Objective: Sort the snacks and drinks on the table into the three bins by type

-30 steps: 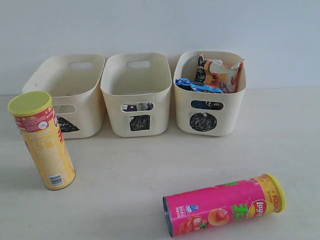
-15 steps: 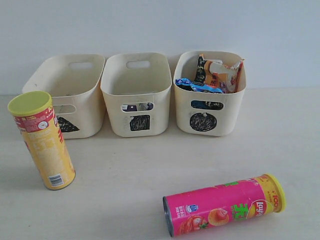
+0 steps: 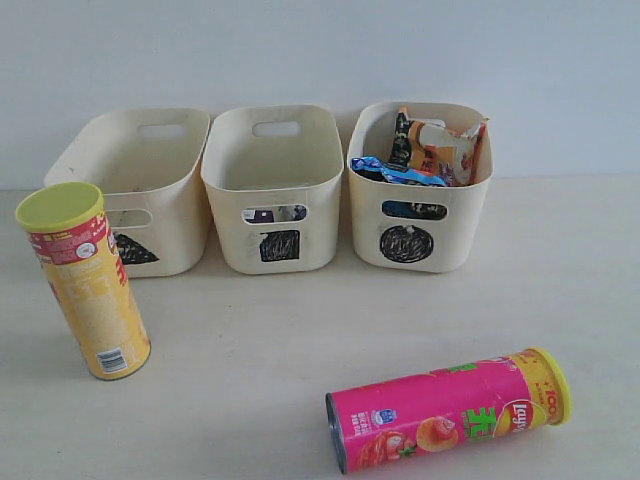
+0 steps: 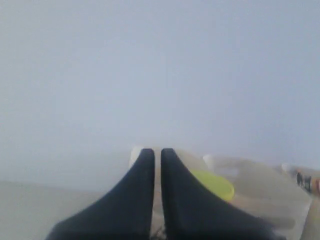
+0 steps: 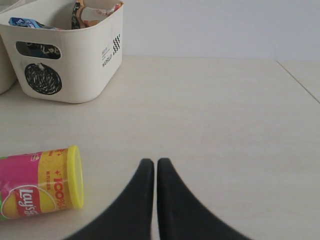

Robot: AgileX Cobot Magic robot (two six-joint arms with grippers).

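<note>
The yellow chip tube (image 3: 88, 281) with its lime-green lid (image 4: 214, 184) stands upright at the left of the table (image 3: 300, 330). The pink tube (image 3: 447, 410) lies on its side at the front, yellow lid (image 5: 75, 176) to the right. Both noodle packets, orange-black (image 3: 437, 146) and blue-white (image 3: 398, 171), sit in the circle bin (image 3: 420, 232). The drink cartons (image 3: 275, 214) show only through the handle slot of the square bin (image 3: 275, 190). The triangle bin (image 3: 140, 190) stands leftmost. My left gripper (image 4: 157, 152) is shut, away from the tubes. My right gripper (image 5: 154, 163) is shut over bare table beside the pink tube.
A pale wall (image 3: 320, 50) rises behind the bins. In the right wrist view the table's edge (image 5: 300, 80) runs along the far right. Neither arm shows in the exterior view.
</note>
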